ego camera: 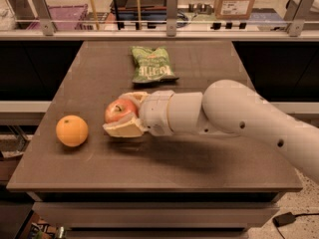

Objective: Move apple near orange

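Note:
The red apple [117,110] with yellowish patches sits between the cream fingers of my gripper [123,114], which is shut on it just above the table's left middle. One finger [122,129] lies in front of the apple, the other behind it. The orange [72,130] rests on the table [199,183] at the left, a short gap to the left of the apple. My white arm reaches in from the right.
A green chip bag [151,64] lies at the back centre of the table. A rail with metal posts and a cardboard box [236,0] stand behind the table. The table's left edge is close to the orange.

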You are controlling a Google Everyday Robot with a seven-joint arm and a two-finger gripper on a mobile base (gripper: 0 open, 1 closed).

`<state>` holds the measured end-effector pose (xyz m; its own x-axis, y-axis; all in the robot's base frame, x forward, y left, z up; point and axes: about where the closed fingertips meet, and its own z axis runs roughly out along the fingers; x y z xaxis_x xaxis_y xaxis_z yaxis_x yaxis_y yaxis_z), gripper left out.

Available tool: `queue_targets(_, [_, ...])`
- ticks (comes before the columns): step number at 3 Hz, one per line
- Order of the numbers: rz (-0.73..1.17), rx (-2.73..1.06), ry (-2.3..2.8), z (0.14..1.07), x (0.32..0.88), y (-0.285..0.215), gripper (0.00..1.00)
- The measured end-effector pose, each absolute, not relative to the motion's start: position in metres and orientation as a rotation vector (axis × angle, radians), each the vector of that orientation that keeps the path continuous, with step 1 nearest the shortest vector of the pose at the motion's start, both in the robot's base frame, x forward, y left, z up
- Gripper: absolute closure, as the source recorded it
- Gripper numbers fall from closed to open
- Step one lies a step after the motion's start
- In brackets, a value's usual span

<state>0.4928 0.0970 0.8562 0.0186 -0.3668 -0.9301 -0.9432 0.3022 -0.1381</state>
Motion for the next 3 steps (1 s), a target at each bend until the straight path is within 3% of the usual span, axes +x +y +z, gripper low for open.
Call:
queue_targets(2, [0.679, -1.163, 1.546, 0.843, 0.463, 0.103, 1.00])
queue_targets(3, [0.690, -1.112, 1.558, 0.835, 0.463, 0.092, 0.90])
